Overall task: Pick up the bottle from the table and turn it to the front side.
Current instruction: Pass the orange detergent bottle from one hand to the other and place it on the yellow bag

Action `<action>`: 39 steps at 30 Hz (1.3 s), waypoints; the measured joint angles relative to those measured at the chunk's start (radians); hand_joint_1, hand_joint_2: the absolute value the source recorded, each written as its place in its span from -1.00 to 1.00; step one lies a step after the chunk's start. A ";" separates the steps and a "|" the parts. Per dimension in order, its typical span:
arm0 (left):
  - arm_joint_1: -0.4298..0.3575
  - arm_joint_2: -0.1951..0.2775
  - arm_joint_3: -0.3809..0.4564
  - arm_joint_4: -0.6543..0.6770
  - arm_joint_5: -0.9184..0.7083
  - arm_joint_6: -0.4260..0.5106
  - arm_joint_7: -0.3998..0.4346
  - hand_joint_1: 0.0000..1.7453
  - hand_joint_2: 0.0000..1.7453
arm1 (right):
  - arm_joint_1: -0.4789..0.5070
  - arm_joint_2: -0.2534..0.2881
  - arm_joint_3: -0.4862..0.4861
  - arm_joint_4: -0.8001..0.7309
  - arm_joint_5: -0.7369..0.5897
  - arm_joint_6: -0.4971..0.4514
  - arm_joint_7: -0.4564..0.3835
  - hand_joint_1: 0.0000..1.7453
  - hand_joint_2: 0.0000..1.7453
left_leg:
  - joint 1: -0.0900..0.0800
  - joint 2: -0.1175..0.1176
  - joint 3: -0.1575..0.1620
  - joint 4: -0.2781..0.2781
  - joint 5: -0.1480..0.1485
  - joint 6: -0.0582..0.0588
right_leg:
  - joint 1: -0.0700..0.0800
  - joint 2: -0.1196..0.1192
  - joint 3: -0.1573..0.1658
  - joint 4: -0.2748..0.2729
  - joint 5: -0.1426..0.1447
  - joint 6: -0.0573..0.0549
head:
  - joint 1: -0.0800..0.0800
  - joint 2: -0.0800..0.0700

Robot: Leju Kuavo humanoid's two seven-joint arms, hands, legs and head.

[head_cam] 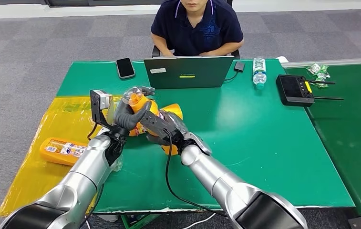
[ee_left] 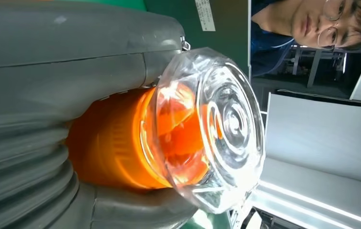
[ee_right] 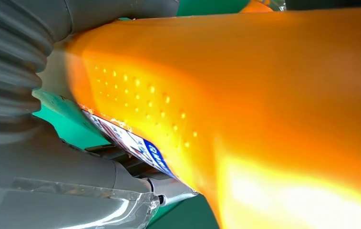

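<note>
Both robot hands (head_cam: pixel 129 113) grip the bottle (head_cam: pixel 142 112) over the green table (head_cam: pixel 264 143).

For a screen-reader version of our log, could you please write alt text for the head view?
Both robot hands hold an orange bottle with a clear cap above a green table: the left hand near the cap, the right hand lower down. A second orange bottle lies on a yellow sheet; a person sits behind a laptop.
</note>
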 joint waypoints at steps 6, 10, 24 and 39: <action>0.000 0.000 0.000 0.001 0.007 0.000 0.007 1.00 1.00 | 0.003 0.000 0.000 0.003 -0.001 0.000 -0.001 1.00 1.00 | 0.000 0.000 0.000 0.000 0.000 0.000 | 0.000 0.000 0.000 0.000 0.000 0.000 | 0.000 0.000; 0.000 0.000 0.000 0.001 0.010 0.002 0.010 1.00 1.00 | 0.006 0.000 0.000 0.003 0.000 -0.002 -0.001 -0.96 1.00 | 0.000 0.000 0.000 0.000 0.000 0.000 | 0.000 0.000 0.000 0.000 0.000 0.000 | 0.000 0.000; 0.003 -0.002 0.000 -0.002 0.017 0.036 -0.005 1.00 1.00 | 0.014 0.001 0.000 0.003 -0.019 -0.023 -0.022 -1.00 1.00 | 0.000 0.000 0.000 0.000 0.000 0.000 | 0.000 0.000 0.000 0.000 0.000 0.000 | 0.000 0.000; -0.007 0.085 -0.002 -0.075 -0.243 0.415 -0.118 1.00 1.00 | 0.051 -0.020 -0.003 -0.014 -0.040 -0.025 -0.059 -1.00 1.00 | 0.000 0.000 0.000 0.000 0.001 -0.001 | 0.000 0.000 0.000 0.000 0.000 0.000 | 0.000 0.000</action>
